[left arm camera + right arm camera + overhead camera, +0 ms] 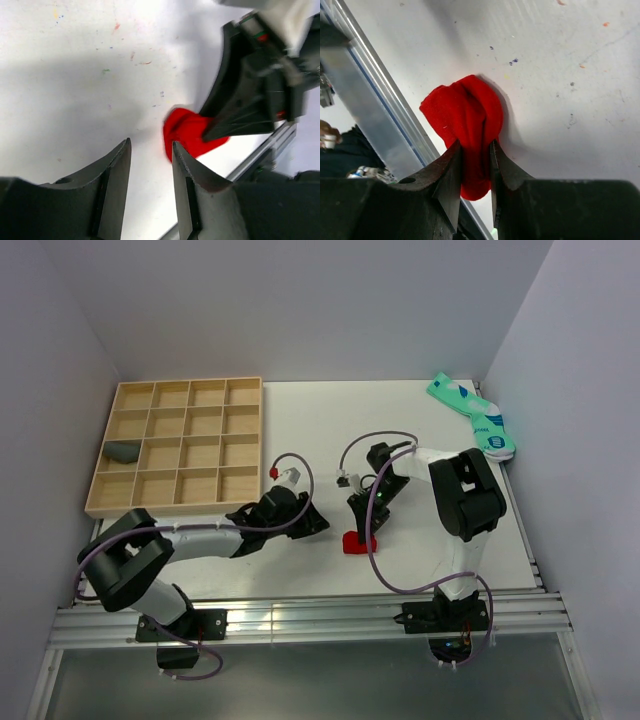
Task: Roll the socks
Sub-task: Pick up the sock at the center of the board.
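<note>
The red sock lies bunched up on the white table near its front edge. My right gripper is shut on the red sock, which fills the gap between its jaws. In the left wrist view the red sock lies just beyond my left gripper, which is open and empty; the right gripper presses on the sock's far side. The dark grey sock sits rolled in a left-hand compartment of the wooden tray. No white markings show on the red sock.
A mint-green patterned sock lies at the back right of the table. The metal rail of the table's front edge runs right beside the red sock. White walls close in the sides and back.
</note>
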Tool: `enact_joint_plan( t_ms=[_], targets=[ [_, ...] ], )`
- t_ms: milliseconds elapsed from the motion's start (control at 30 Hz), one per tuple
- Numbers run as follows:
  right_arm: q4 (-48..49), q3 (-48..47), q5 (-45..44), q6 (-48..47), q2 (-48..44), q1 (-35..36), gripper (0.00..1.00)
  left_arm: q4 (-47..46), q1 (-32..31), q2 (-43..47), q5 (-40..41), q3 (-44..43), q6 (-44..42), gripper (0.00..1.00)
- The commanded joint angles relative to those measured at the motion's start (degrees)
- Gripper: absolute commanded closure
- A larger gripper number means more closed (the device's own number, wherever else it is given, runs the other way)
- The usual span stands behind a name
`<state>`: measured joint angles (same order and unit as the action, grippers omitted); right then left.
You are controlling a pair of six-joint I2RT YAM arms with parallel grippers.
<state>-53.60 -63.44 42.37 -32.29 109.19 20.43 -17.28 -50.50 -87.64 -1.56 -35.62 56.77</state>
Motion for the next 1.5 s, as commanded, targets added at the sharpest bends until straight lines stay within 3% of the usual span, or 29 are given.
enact_joint_plan(
  t_ms=[0,433,967,1467],
  targets=[
    [6.66,1.04,-8.88,4.06,-0.20,-0.12,1.00,0.76,-3.10,4.04,6.73,0.63,7.45,0.57],
    [12.90,-3.27,-6.87,16.47,3.75,-0.30,1.00,-14.87,-13.13,-3.59,14.74,5.47,29.78,0.58],
    [12.56,-7.75,4.56,21.22,2.96,-2.75,1.00,-19.55,-13.92,-3.07,23.09,4.15,33.14,0.50],
    [9.57,-10.65,10.98,21.83,-2.48,-3.90,1.00,-18.68,-10.24,-0.96,22.83,3.36,32.00,0.48]
  ],
)
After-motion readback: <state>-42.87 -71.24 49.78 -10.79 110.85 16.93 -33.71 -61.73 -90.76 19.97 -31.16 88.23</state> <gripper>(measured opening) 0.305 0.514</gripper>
